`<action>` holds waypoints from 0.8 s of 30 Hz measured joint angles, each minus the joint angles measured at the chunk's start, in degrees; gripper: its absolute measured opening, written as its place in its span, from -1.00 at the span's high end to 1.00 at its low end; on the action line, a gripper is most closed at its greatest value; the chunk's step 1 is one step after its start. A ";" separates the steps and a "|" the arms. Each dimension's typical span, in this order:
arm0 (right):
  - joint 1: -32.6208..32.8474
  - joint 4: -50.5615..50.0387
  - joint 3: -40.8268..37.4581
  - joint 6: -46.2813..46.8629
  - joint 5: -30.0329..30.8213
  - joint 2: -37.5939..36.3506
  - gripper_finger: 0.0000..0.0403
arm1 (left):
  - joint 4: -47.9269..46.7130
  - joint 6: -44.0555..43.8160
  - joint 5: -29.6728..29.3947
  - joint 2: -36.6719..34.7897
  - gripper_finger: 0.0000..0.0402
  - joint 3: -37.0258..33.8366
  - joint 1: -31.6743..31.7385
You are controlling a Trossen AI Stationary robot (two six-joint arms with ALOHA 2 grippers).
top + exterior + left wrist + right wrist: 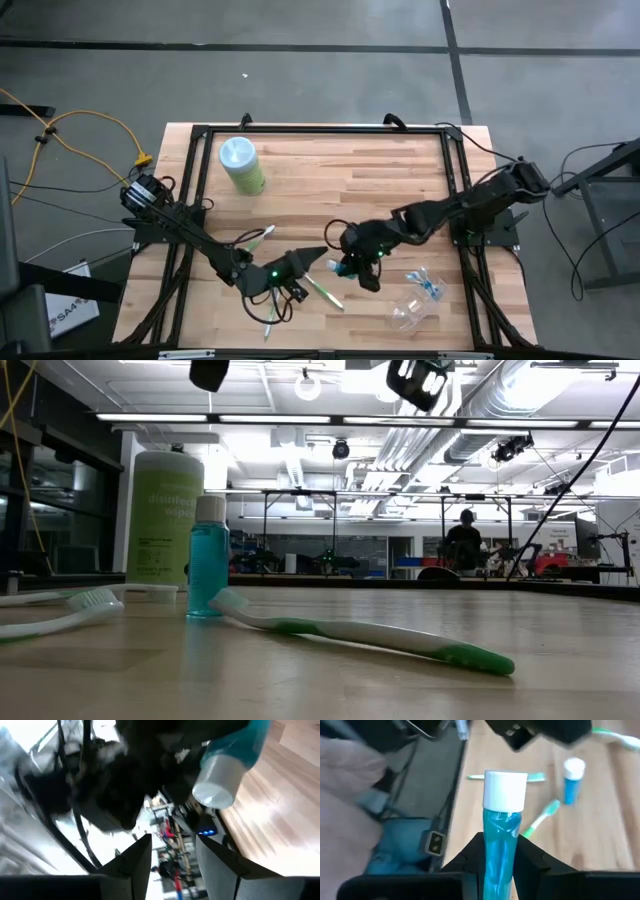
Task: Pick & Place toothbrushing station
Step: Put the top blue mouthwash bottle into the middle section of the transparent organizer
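Note:
My right gripper (pixel 350 266) is shut on a small blue tube with a white cap (pixel 504 815), above the table's near middle. My left gripper (pixel 305 262) is open and empty just to its left, its fingers (pixel 135 865) pointing at that tube (pixel 225 770). A second small blue tube (pixel 208 555) stands upright on the table; it also shows in the right wrist view (pixel 572 782). A green and white toothbrush (pixel 360 635) lies flat near it. A clear cup (pixel 415 310) lies on its side at the near right. Other toothbrushes (pixel 256 240) lie at the near left. My right gripper pinches the tube's blue body (pixel 499 847) between its two fingers. The tube lies along the fingers, and its white cap end (pixel 505 790) sticks out past the fingertips. The tube is lifted clear of the table.
A pale-green canister with a light-blue lid (pixel 242 165) stands at the far left of the table. A small blue and white thing lies by the cup. A black frame (pixel 320 130) runs round the table's edges. A person (pixel 463 540) is in the room far behind.

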 joint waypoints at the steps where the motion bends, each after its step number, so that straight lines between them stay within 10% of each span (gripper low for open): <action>1: 1.16 -1.17 -0.07 0.48 2.82 -0.44 0.72 | 0.00 -1.37 -0.90 0.00 0.27 0.00 0.01; 15: 17.95 -4.62 -0.17 10.76 34.60 -2.41 0.72 | -0.04 -21.06 -6.33 -0.04 0.27 0.02 -0.63; 24: 26.54 -4.90 -0.17 11.17 50.25 -2.41 0.72 | -0.05 -45.20 8.29 -0.07 0.27 0.02 -1.29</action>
